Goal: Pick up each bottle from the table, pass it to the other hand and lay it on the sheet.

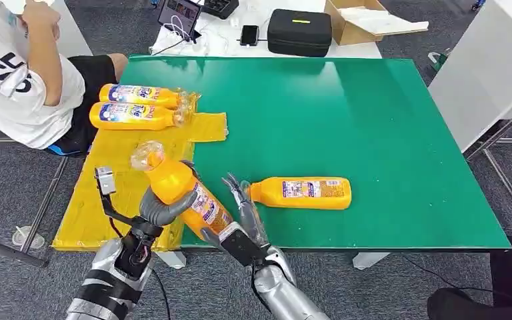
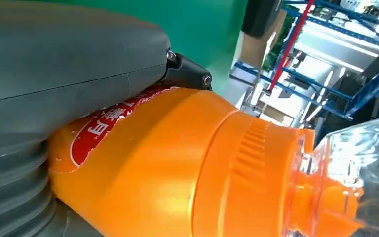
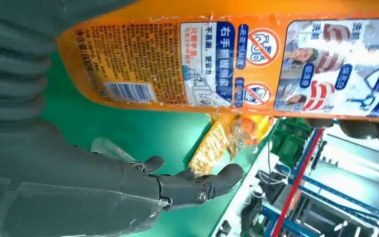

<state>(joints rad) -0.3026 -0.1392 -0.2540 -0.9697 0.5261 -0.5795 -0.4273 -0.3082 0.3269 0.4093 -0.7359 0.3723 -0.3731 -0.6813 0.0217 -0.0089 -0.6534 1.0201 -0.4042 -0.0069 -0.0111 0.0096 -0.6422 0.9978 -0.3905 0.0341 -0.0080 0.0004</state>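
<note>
My left hand grips an orange bottle around its middle and holds it tilted over the near edge of the table, clear cap toward the yellow sheet. The left wrist view has this bottle pressed against the grey palm. Just right of the bottle's base, my right hand is open with its fingers stretched out; in the right wrist view they lie spread below the bottle's label, apart from it. A second orange bottle lies on the green table. Two more bottles lie on the sheet.
A person sits at the table's far left corner, close to the sheet's far end. Behind the table stand a black case, a cardboard box and a phone. A white cabinet stands to the right.
</note>
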